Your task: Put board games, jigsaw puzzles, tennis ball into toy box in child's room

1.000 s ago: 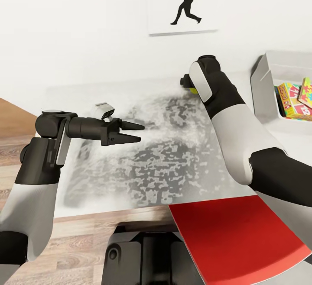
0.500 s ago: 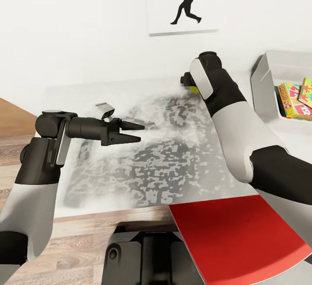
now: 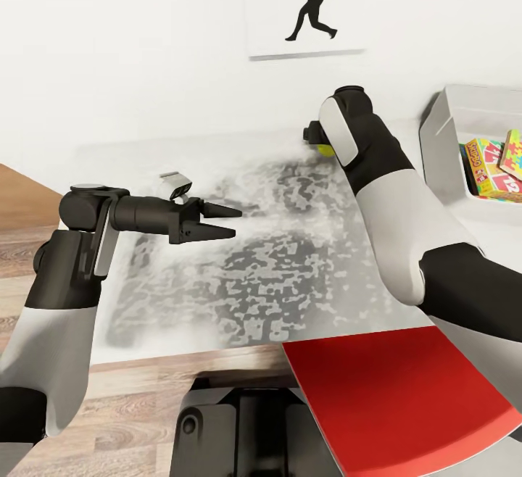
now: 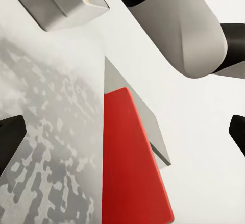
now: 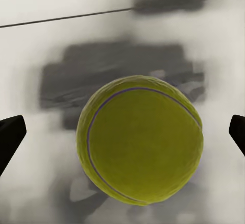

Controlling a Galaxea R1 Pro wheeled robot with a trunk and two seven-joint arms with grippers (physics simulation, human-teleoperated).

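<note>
The yellow-green tennis ball [image 5: 140, 140] rests on the mottled grey-white table [image 3: 275, 274] near the far edge by the wall. My right gripper [image 5: 124, 134] is open, one dark fingertip on each side of the ball and apart from it. In the head view the right wrist covers most of the tennis ball [image 3: 326, 149]. The pale grey toy box [image 3: 444, 136] stands at the table's right end, holding a lettered game box [image 3: 487, 167] and a jigsaw puzzle [image 3: 513, 152]. Over the table's left part my left gripper [image 3: 226, 220] hovers open, holding nothing.
A flat red panel [image 3: 391, 397] juts out from under the table's near edge at the right, just in front of my trunk. A white wall with a batter silhouette picture [image 3: 308, 6] rises behind the table. Wood plank floor [image 3: 22, 245] lies to the left.
My right wrist has edged slightly farther toward the wall and to the right, over the ball. The left arm has not moved.
</note>
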